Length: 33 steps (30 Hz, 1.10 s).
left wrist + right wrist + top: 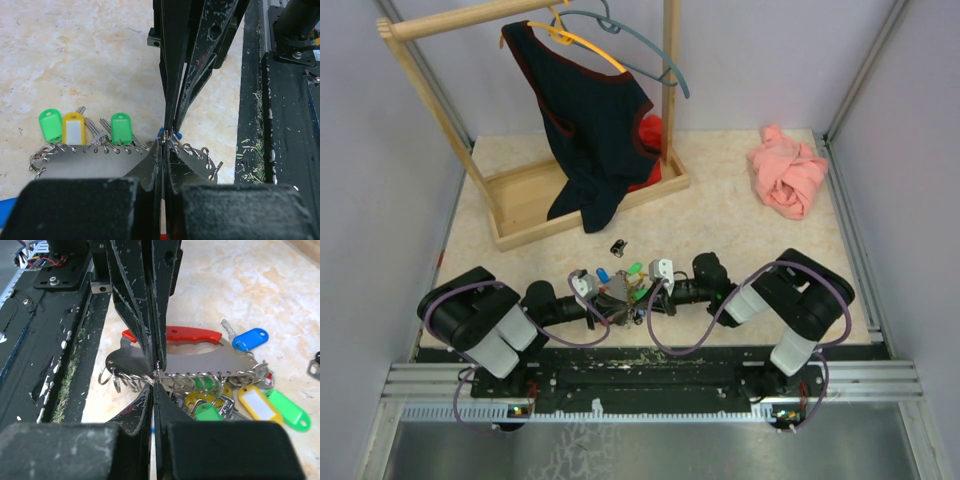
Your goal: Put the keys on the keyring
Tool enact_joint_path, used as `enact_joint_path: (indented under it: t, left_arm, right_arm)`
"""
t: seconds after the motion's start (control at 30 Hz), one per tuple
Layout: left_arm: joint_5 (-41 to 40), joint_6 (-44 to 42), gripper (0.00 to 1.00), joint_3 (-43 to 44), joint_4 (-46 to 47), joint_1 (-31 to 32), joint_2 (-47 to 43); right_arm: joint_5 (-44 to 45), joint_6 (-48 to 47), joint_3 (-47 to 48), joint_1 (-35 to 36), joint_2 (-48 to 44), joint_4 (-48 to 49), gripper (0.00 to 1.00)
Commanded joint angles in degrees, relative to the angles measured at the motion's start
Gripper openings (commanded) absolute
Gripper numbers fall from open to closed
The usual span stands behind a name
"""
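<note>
1. The left gripper and the right gripper are both clenched, fingers flat together. They meet nose to nose low over the near middle of the cream marbled table.
2. Their tips meet on the keyring, a flat steel plate with a red plastic handle. A row of small wire rings runs along one long edge of it. Whether either gripper actually nips a ring cannot be told.
3. The small silvery keys with coloured plastic heads lie bunched against the ringed edge, on the right arm's side of the plate. The right wrist view shows at least two yellow heads and two green ones there; others are hidden under the rings.
4. One blue-headed key lies apart, past the plate's red-handled edge and so across the plate from both fingertips. Its long axis runs roughly along that edge, shaft pointing away from the bunch. It looks unhooked.
5. In the top view the blue key sits on the left arm's side of the cluster, so the left arm is probably the nearer one to fetch it.
6. One small dark object lies farther out on the table, well apart; what it is cannot be made out.
</note>
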State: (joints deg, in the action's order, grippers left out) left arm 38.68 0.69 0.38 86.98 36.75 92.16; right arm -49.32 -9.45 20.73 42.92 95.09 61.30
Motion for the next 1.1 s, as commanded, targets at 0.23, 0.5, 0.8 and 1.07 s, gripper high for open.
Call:
enact_joint_path:
  t: [0.23, 0.5, 0.8, 1.07]
  left_arm:
    - [-1.0, 2.6, 0.01, -1.1, 15.6, -0.2, -0.2]
    - [-1.9, 2.2, 0.01, -1.5, 15.6, -0.2, -0.8]
    - [-3.9, 1.5, 0.01, -2.0, 15.6, -0.2, -1.6]
    - [-4.5, 1.7, 0.01, -1.9, 15.6, -0.2, -1.9]
  right_arm:
    - [-1.2, 0.5, 1.4, 1.3, 1.4, 4.7, 0.0]
    - [3.2, 1.4, 0.8, 1.2, -2.7, 1.0, 0.0]
    - [24.9, 5.7, 2.6, 1.6, -21.0, -33.8, 0.0]
    - [43.6, 15.2, 6.6, 2.3, -31.3, -58.3, 0.0]
